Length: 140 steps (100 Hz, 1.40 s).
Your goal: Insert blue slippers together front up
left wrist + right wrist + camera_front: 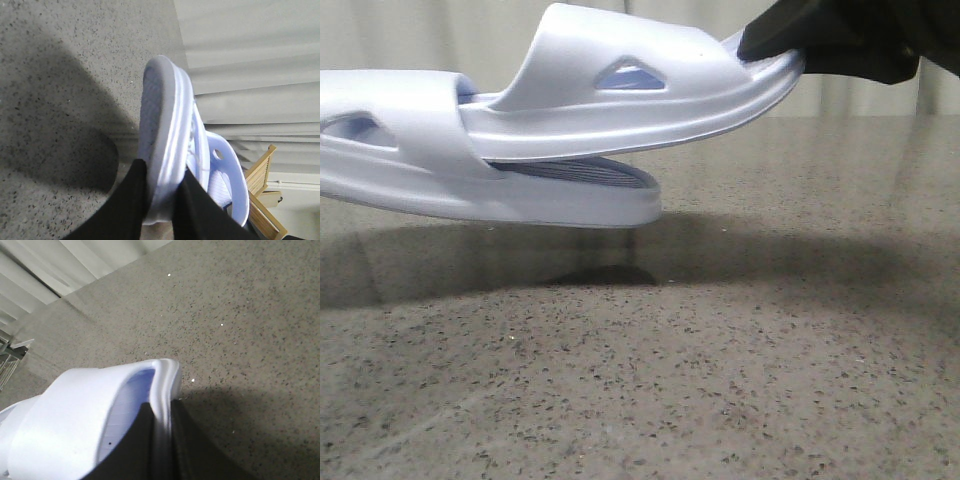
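Both blue slippers hang above the speckled table (pixel 720 380). In the front view, the upper slipper (pixel 640 95) is held at its right end by my left gripper (pixel 765 45), and its left end is tucked under the wide strap of the lower slipper (pixel 410 165), which runs off the left edge. My right gripper is out of the front view. In the left wrist view, the left gripper (pixel 164 172) is shut on one slipper's sole edge (pixel 167 125), with the other slipper (pixel 232 175) behind it. The right gripper (pixel 161 407) is shut on its slipper's rim (pixel 65 415).
A wooden slatted rack (pixel 260 175) stands beyond the table in the left wrist view. Pale curtains (pixel 440 35) hang behind the table's far edge. The slippers cast a dark shadow (pixel 600 270) on the table beneath them.
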{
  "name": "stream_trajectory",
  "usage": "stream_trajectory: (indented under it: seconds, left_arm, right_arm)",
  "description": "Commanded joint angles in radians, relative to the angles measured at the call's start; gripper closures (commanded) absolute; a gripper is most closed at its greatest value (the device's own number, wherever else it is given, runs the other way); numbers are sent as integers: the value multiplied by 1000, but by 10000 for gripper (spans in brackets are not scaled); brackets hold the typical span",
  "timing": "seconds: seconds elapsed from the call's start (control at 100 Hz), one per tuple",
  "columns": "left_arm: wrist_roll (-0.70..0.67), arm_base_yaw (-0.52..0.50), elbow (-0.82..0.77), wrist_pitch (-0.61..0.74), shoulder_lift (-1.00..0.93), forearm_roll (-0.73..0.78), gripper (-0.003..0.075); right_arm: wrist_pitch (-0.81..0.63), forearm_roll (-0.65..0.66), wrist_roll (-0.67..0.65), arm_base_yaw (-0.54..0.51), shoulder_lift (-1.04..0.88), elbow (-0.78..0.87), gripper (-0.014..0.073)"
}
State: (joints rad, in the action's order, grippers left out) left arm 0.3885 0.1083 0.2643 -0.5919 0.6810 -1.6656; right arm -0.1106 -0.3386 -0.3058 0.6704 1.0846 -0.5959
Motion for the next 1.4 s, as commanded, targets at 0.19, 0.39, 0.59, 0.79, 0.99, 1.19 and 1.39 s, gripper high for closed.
stream_trajectory:
  seconds: [0.19, 0.39, 0.59, 0.79, 0.99, 1.19, 1.39]
  left_arm:
    - [-10, 12, 36, -207, -3, -92, 705]
    - [-10, 12, 36, -199, -3, -92, 705]
    - [-10, 12, 36, -181, -3, -92, 705]
    - [-10, 12, 36, -160, -3, -92, 705]
    - [11, 12, 36, -135, 42, -103, 705]
    - [187, 12, 63, -164, 172, -195, 705]
    - [270, 12, 158, -166, 326, -195, 704]
  right_arm:
    - [-22, 179, 13, -91, -25, -36, 426]
    - [10, 194, 13, -173, -105, -36, 151]
    - [34, 247, 13, -218, -246, -36, 147]
    - [18, 294, 13, -254, -423, -36, 147]
    - [14, 311, 13, -259, -531, -36, 147]
    - [49, 311, 13, -259, -553, -36, 147]
    - [111, 311, 13, -259, -553, -36, 147]
